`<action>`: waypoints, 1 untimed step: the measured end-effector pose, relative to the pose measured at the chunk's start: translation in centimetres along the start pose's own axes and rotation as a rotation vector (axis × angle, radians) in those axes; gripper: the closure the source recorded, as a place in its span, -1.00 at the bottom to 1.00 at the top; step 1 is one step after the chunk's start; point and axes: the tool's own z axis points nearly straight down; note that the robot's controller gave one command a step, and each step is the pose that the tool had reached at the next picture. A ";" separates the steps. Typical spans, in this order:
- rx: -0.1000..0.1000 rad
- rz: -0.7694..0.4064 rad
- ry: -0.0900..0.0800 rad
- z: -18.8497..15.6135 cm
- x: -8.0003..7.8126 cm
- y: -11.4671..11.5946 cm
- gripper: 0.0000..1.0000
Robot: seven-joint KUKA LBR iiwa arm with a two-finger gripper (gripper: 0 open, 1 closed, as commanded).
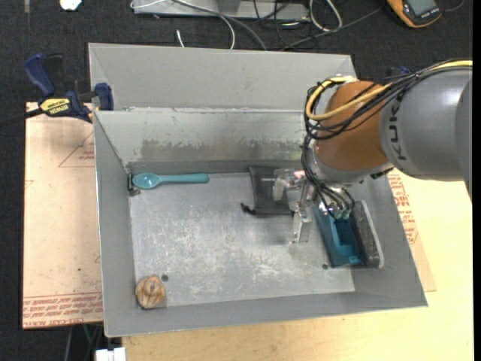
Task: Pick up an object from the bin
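Camera view: the gripper (pixel 300 224) hangs low over the floor of the bin (pixel 225 130), right of the middle, under the orange wrist cover (pixel 352 130) and its cables. Whether it is apart or closed cannot be told, and nothing is seen clamped in it. Its tip appears to stand over bare metal between two things. A dark grey block (pixel 263 190) lies just beside it, toward the back wall and to the view's left. A blue oblong piece (pixel 340 243) lies just beside it on the view's right, partly under the wrist, with a dark bar (pixel 367 235) alongside; the long axis of both runs from the back toward the near-right corner. Judgement: either neighbour is the likely pick. The block needs a short shift back and left, the blue piece a short shift right with the grip set across its length. Well apart, a teal spoon (pixel 167 179) lies along the back wall with its bowl to the left, and a round brown lump (pixel 151 292) sits in the near-left corner.
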 end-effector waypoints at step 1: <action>0.000 -0.156 0.004 2.7 -2.1 0.5 1.00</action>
